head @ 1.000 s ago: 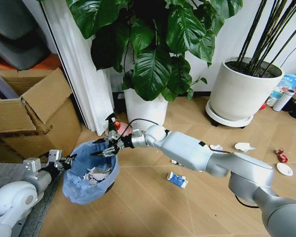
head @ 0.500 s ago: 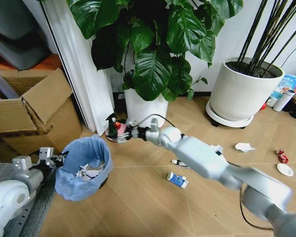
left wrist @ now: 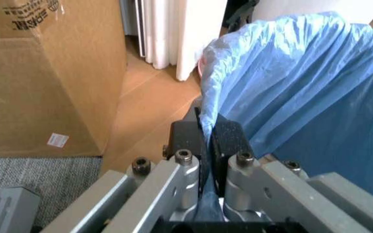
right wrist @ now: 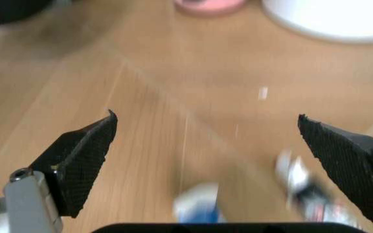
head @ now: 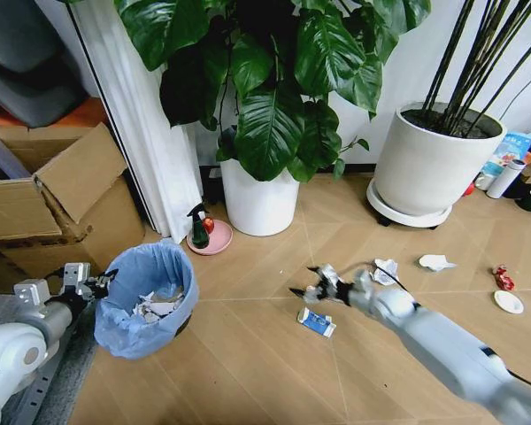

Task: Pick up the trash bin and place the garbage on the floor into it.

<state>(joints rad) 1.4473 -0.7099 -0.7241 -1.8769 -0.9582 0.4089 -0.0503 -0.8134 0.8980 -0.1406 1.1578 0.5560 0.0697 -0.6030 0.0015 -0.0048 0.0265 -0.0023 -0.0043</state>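
a warm wooden floor (head: 248, 372) runs under two white plant pots, with cardboard boxes (head: 49, 208) off to one side. the trash bin (head: 150, 297) is held up off that floor just beside the boxes, its mouth facing up, the crinkled blue liner spilling over the rim and white paper wads already lying inside. the left gripper (head: 84, 282) has its fingers pressed together on the bin's rim and liner, pinching the plastic between the black pads (left wrist: 228, 141), on the side of the bin nearest the boxes.

away from the bin across the open floor lies the blue-white tube box (head: 318, 322), flat, its long axis running slantwise, one end toward the bin and the other toward the robot's right. the right gripper (head: 323, 289) hangs just above and beside it with its fingers (right wrist: 86, 150) spread wide, nothing between them. beyond the box from the bin lie a crumpled paper wad (head: 387, 269), another white scrap (head: 436, 262), a red wrapper (head: 504, 278) and a white round lid (head: 509, 302), farthest of all.

the step in hand looks like reaching for the tube box. to do it well, the spread fingers should likely straddle the box across its short side, square to the long axis, and come down low enough to catch so flat a thing without skidding it over the floor. the left grip needs to keep the bin level meanwhile.
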